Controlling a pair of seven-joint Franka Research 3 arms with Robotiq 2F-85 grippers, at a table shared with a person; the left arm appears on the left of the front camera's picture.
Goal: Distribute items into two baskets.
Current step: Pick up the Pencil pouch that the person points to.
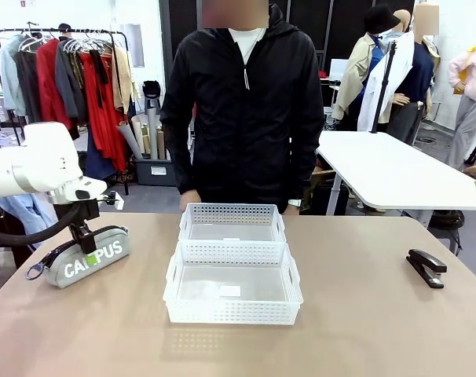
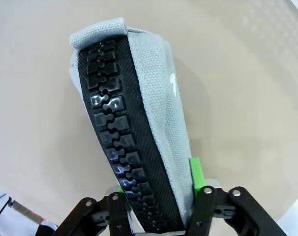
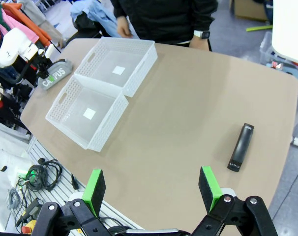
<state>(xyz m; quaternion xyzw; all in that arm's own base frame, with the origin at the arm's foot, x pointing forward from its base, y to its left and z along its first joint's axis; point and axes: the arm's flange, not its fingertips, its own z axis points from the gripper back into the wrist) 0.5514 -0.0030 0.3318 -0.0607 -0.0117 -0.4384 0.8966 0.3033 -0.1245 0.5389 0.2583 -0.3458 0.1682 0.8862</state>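
Left wrist view: downward-pointing left fingers (image 2: 197,172) tight on pouch (image 2: 154,98); right fingers (image 3: 209,188) wide apart, empty.

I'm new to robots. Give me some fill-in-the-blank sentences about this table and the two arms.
The left arm's jaws are shut on the grey pouch, whose zipper is ____.
The black stapler lies toward the robot's ____ side.
The right arm's jaws stand ____, holding nothing.
The white baskets number ____.
Missing words: black; right; open; two.
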